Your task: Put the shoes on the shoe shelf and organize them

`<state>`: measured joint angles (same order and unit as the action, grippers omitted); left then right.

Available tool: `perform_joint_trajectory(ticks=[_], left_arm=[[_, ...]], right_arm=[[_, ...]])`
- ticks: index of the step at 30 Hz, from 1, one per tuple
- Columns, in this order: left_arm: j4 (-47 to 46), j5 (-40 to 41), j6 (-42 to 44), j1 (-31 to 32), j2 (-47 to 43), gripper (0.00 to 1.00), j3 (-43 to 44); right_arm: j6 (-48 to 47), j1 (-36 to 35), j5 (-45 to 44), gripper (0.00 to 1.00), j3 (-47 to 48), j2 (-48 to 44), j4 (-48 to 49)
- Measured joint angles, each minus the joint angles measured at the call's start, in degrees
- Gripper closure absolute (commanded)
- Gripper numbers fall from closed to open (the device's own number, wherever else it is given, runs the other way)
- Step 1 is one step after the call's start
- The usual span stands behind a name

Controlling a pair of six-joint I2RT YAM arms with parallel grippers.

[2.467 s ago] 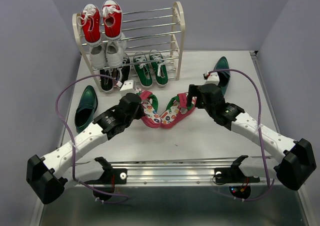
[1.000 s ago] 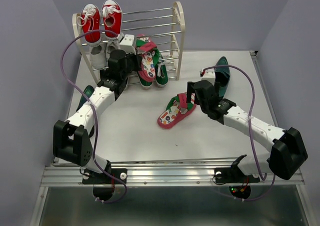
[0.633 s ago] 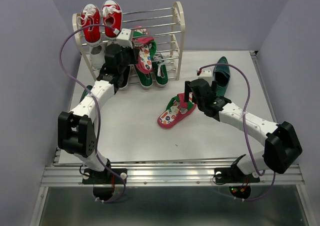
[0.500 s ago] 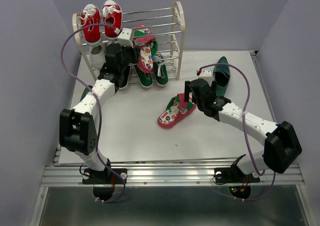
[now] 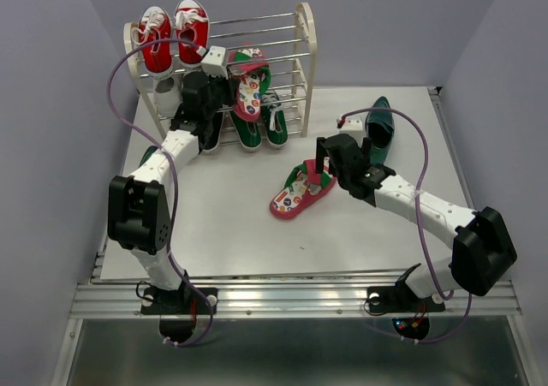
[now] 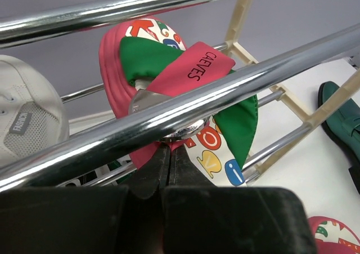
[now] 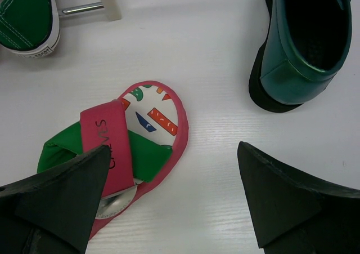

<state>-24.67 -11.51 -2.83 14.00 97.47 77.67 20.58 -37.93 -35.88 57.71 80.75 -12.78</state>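
the left gripper point(image 6: 169, 155) is clamped shut on the edge of one flip-flop point(image 6: 194, 68), holding it tilted among the chrome rods of the shoe shelf point(image 5: 306, 56), just beside a white sneaker point(image 6: 25, 119). the right gripper point(image 7: 169, 200) hangs with jaws spread wide over the second flip-flop point(image 7: 143, 136), which lies flat on the table point(image 7: 225, 124), partly under one finger, gripped by nothing. a teal dress shoe point(image 7: 306, 45) sits near it, apart.
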Motion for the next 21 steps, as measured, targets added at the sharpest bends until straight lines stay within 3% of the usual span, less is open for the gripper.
perform_joint_trajectory(ticks=[7,9,11,13,14,15,21], left_arm=[[-0.42,2.91,-0.66,-0.11,0.83,1.0,0.0],[-0.39,3.23,-0.92,-0.07,0.83,0.91,0.0],[-0.46,4.04,-1.2,0.02,0.83,0.89,-0.11],[-0.66,5.14,-1.55,0.15,0.52,0.67,-0.61],[-0.85,5.64,-1.68,0.17,0.26,0.45,-1.05],[-1.42,6.34,-1.75,0.17,-0.11,0.02,-1.73],[-2.99,9.64,-2.03,0.33,-3.19,0.01,-3.37]], right_arm=[[0.24,0.0,-0.22,0.0,0.0,0.0,0.0],[0.22,0.0,-0.2,0.0,0.0,0.0,-0.02],[0.22,0.0,-0.2,0.0,-0.02,-0.02,-0.02],[0.24,0.0,-0.17,0.0,-0.11,-0.07,0.0],[0.37,0.0,-0.13,0.0,-0.2,-0.15,-0.02],[0.57,0.0,-0.04,0.0,-0.39,-0.39,0.0],[1.79,0.0,1.33,0.0,-1.86,-3.1,-0.07]])
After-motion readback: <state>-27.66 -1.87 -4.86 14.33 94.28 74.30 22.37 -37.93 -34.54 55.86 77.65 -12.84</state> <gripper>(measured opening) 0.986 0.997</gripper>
